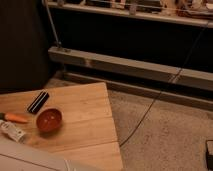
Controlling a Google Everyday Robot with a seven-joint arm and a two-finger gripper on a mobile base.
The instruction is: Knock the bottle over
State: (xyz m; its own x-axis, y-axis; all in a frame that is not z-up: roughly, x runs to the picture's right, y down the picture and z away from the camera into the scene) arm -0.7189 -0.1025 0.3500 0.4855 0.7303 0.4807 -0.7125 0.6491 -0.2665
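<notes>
Seemingly done: the small pale whitish plastic bottle (13, 131) looks to be lying on its side on the light wooden table (85, 120).

From where I stand, the bottle rests near the table's left edge, at about eight o'clock from the round orange-red bowl (49, 120) and apart from it, so by my reckoning nothing is left to topple. An orange carrot (15, 118) lies at nine o'clock of the bowl, just beyond the bottle, and a flat black bar (38, 102) at eleven o'clock. The gripper is out of sight below the view, its claw closed; only a white arm casing (30, 161) fills the seven o'clock corner. Only the carrot crowds the bottle; a thin dark cable (150, 107) trails over the speckled floor (170, 135) at three o'clock.
</notes>
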